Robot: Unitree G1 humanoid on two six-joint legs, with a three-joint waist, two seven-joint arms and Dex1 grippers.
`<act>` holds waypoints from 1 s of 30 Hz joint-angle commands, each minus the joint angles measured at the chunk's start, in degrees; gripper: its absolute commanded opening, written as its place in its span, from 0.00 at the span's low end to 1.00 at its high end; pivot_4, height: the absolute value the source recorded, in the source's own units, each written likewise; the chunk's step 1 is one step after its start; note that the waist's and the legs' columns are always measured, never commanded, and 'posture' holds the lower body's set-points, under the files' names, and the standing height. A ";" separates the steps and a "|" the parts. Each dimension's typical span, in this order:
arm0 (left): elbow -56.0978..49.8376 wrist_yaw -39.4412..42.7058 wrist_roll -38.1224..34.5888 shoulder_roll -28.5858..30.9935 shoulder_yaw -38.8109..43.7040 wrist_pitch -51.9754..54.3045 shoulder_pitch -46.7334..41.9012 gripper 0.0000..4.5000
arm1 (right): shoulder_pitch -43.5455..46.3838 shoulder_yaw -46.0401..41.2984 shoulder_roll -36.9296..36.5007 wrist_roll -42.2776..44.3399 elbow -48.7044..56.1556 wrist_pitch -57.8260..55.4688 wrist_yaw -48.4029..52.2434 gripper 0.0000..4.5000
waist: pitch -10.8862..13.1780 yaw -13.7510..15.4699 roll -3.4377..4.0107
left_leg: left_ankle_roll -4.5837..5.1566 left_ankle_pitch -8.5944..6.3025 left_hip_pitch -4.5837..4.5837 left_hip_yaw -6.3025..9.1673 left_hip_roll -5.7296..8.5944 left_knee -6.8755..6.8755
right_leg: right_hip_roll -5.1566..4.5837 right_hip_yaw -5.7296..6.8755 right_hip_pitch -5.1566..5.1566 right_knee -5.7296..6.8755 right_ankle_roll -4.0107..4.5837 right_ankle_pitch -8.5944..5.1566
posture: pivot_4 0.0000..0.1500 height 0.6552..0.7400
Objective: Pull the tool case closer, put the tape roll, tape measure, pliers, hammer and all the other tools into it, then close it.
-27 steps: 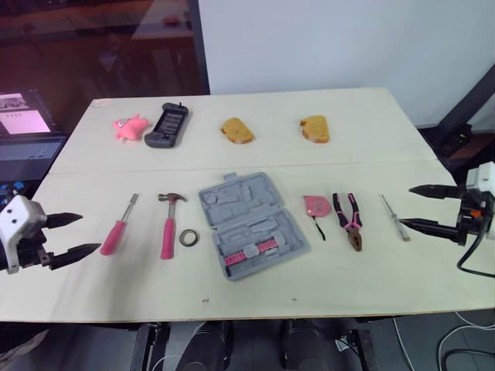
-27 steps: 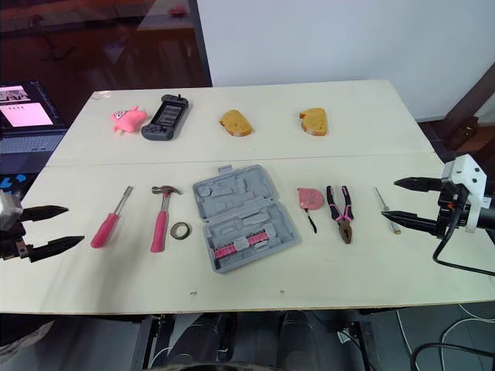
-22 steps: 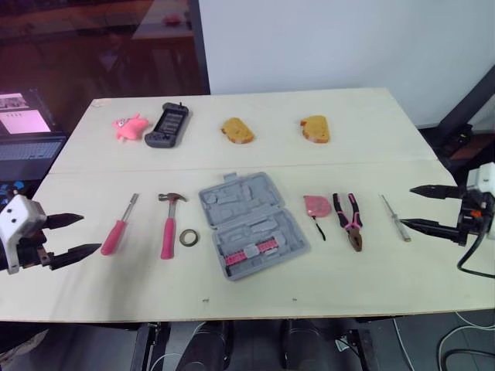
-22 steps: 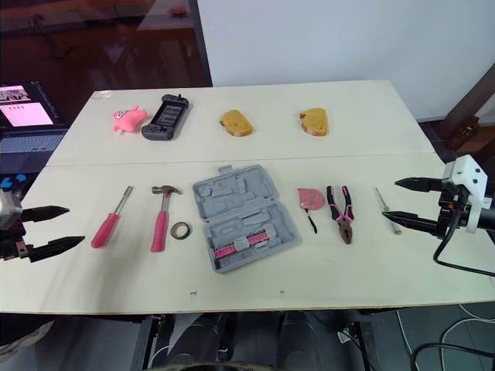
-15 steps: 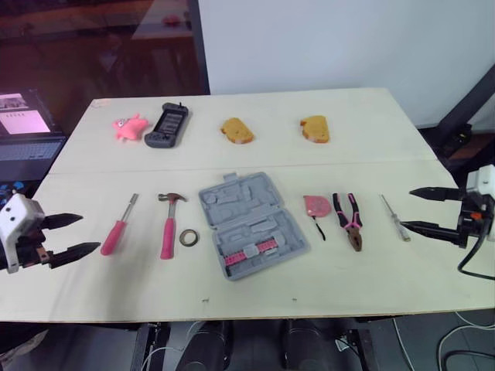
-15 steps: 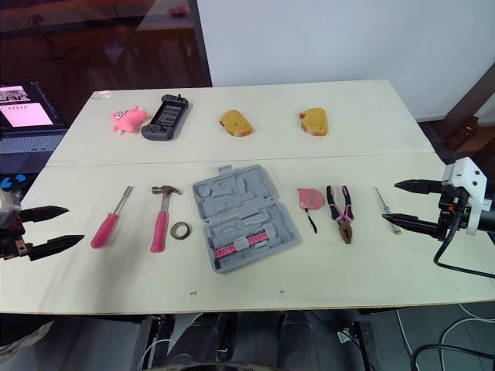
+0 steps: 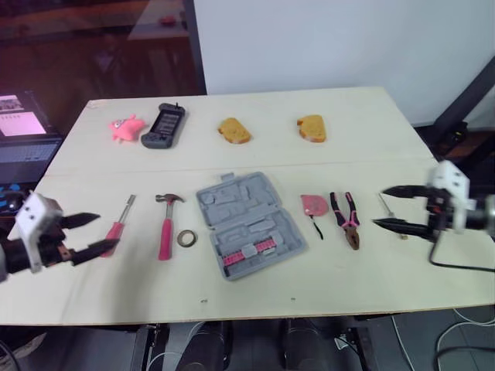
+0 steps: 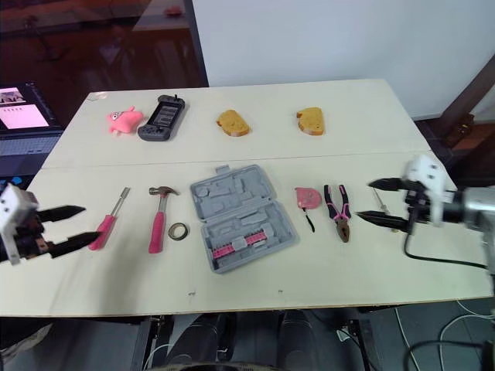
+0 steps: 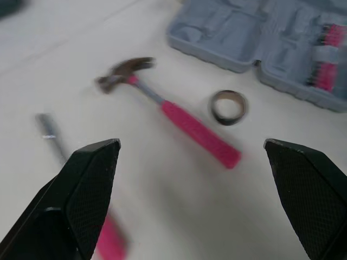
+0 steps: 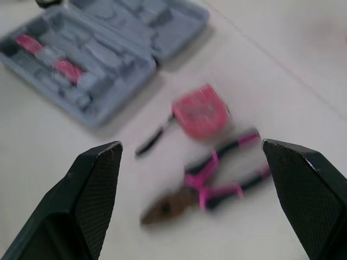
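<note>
Lying open at mid-frame, the tool case point(image 7: 246, 224) has the hammer point(image 7: 165, 224) and tape roll point(image 7: 186, 238) left of it, tape measure point(image 7: 314, 204) and pliers point(image 7: 346, 219) right of it, with my left gripper point(image 7: 108, 232) and right gripper point(image 7: 380, 207) flanking them, fingers apart.

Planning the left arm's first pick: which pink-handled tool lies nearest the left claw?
The pink-handled screwdriver, leftmost in the row: the left claw is right at its handle, while the hammer and the pliers lie farther to the right.
</note>
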State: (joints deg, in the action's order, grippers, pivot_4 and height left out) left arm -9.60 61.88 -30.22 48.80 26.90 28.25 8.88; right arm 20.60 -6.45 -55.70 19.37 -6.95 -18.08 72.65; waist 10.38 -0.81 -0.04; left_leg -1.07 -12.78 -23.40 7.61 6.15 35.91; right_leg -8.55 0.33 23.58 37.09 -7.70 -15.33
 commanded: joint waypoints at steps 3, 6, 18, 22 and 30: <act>-10.48 -10.74 -0.14 -5.84 -6.09 5.28 -0.09 1.00 | 6.14 8.81 6.17 -5.22 3.91 -0.43 -4.75 0.97 | 0.01 0.46 -0.07 | 0.00 0.00 -0.01 0.06 0.06 0.11 | 0.03 0.04 -0.10 0.00 -0.02 0.01 | 1.00 1.00; -12.31 -14.96 2.71 -8.23 -11.10 5.46 -1.06 1.00 | 8.76 12.93 9.20 -8.43 1.21 0.94 -5.77 0.97 | 0.02 0.56 -0.12 | 0.00 0.00 -0.01 0.05 0.11 0.17 | 0.05 0.05 -0.14 -0.04 -0.08 0.06 | 1.00 1.00; -4.37 -14.63 10.98 -10.56 -25.31 -1.50 -10.02 0.11 | 26.03 24.92 17.88 -23.56 -25.63 14.30 -6.95 0.38 | 0.01 -0.01 -0.11 | -0.04 0.04 0.02 0.04 0.11 0.12 | 0.15 0.06 -0.10 -0.01 -0.17 0.15 | 1.00 1.00; -0.81 -12.34 12.30 -9.80 -28.09 -2.17 -14.17 0.00 | 32.01 27.02 21.55 -27.08 -36.40 18.11 -7.27 0.01 | 0.01 -0.16 -0.11 | -0.07 0.06 0.02 0.08 0.08 0.09 | 0.26 0.03 -0.09 -0.01 -0.27 0.24 | 1.00 1.00; 4.86 -11.85 16.12 -10.68 -31.92 -2.08 -19.82 0.00 | 38.62 29.03 26.46 -32.57 -50.34 25.98 -9.07 0.01 | 0.01 -0.33 -0.11 | -0.17 0.11 0.03 0.18 0.01 0.04 | 0.42 0.00 -0.06 -0.01 -0.19 0.29 | 1.00 1.00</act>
State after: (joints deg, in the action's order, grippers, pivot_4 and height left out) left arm -4.34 49.78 -14.59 38.08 -4.31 26.71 -9.88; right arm 57.11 22.78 -29.81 -12.38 -56.12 6.26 64.25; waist 10.39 -1.14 -0.15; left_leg -1.26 -12.65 -23.38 7.80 6.15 35.94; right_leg -8.10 0.33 23.53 37.08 -7.87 -15.03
